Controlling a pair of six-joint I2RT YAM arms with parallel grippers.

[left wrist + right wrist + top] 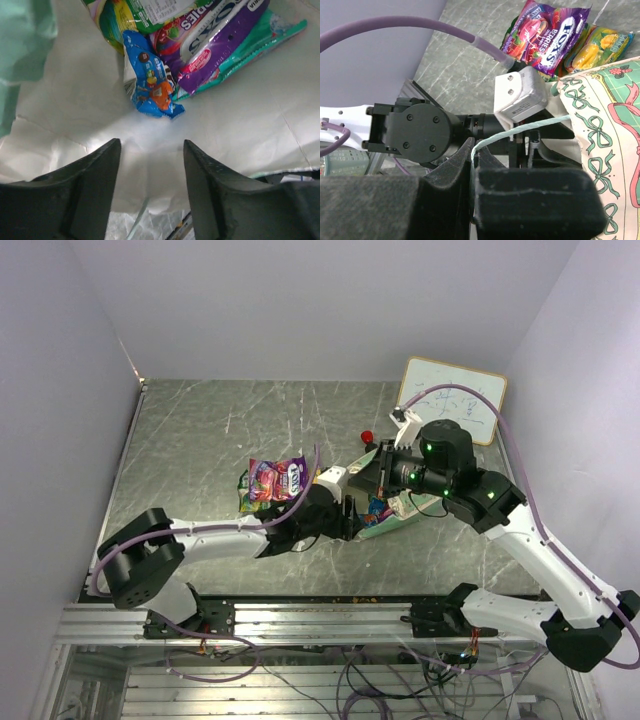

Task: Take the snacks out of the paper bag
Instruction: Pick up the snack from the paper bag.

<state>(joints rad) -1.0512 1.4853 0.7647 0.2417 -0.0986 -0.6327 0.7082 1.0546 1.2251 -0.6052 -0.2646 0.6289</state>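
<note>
The paper bag point(398, 512) lies on its side mid-table, its mouth toward my left arm. In the left wrist view my left gripper point(152, 150) is open and empty just inside the bag, on its pale inner side point(240, 130). Ahead of it lie snacks: a blue packet point(150, 75), a purple one point(215, 45), a teal one point(272, 32) and a yellow-green one point(117, 17). My right gripper point(476, 147) is shut on the bag's cord handle point(530, 127), beside the patterned bag wall point(605, 150). A purple packet point(545, 35) and a yellow packet point(597, 47) lie on the table outside the bag.
A white board with writing point(452, 398) leans at the back right. A small red knob point(368, 436) sits just behind the bag. Walls close in on the table at left, back and right. The metal rail point(300, 620) runs along the near edge.
</note>
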